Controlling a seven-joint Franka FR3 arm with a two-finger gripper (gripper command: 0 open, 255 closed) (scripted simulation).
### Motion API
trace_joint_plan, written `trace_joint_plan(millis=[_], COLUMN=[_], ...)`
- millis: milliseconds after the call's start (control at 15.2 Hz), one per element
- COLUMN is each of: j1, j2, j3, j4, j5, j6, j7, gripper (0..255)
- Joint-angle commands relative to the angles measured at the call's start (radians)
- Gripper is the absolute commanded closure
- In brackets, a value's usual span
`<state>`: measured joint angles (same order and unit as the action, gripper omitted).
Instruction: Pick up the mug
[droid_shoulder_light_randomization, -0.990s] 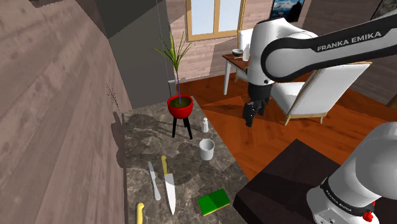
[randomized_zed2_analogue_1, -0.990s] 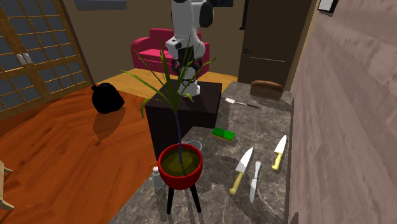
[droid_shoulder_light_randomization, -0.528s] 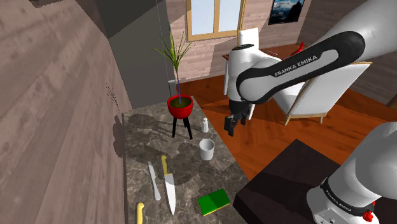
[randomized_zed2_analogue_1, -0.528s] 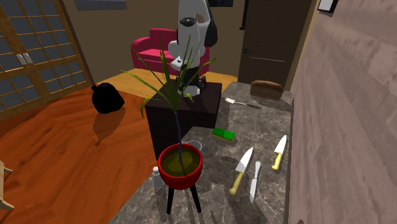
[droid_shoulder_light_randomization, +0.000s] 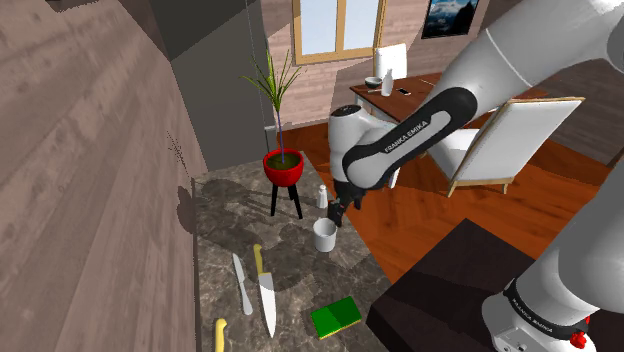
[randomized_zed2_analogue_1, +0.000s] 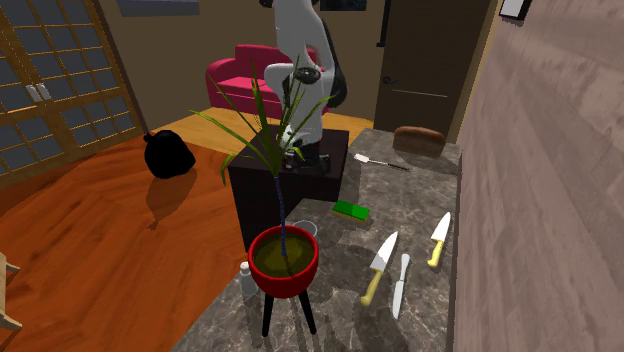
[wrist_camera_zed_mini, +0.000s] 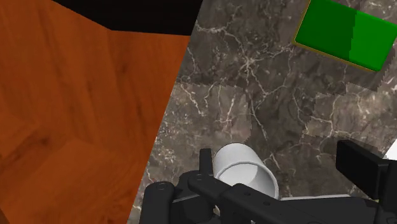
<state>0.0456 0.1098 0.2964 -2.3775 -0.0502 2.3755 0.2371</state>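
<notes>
In the shoulder view, the gripper (droid_shoulder_light_randomization: 337, 212) is being held just above the white mug (droid_shoulder_light_randomization: 324, 234), which is standing upright on the marble counter (droid_shoulder_light_randomization: 300, 275) near its edge. In the second exterior view, the mug (randomized_zed2_analogue_1: 306, 229) is being partly hidden by the red plant pot (randomized_zed2_analogue_1: 283, 262). In the wrist view, the fingers (wrist_camera_zed_mini: 205, 159) are being held apart, and the mug (wrist_camera_zed_mini: 245, 170) is being framed between them, unclasped.

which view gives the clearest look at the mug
The shoulder view: the white mug stands plainly visible on the counter. The wrist view shows its open rim close, lower part covered. In the second exterior view the red plant pot hides most of it.
</notes>
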Motion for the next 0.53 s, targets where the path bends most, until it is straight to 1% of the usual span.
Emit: trace_joint_plan(millis=[0,264,462], j1=[0.014,0.054,0.090], j2=[0.086,0.254,0.376], j3=[-0.003,-0.033,-0.062], j4=[0.047,0.160,0.257], j5=[-0.049,-0.136,-0.186], j6=[0.036,0.084,0.105], j7=[0.047,0.120,0.162], gripper=[0,0,0])
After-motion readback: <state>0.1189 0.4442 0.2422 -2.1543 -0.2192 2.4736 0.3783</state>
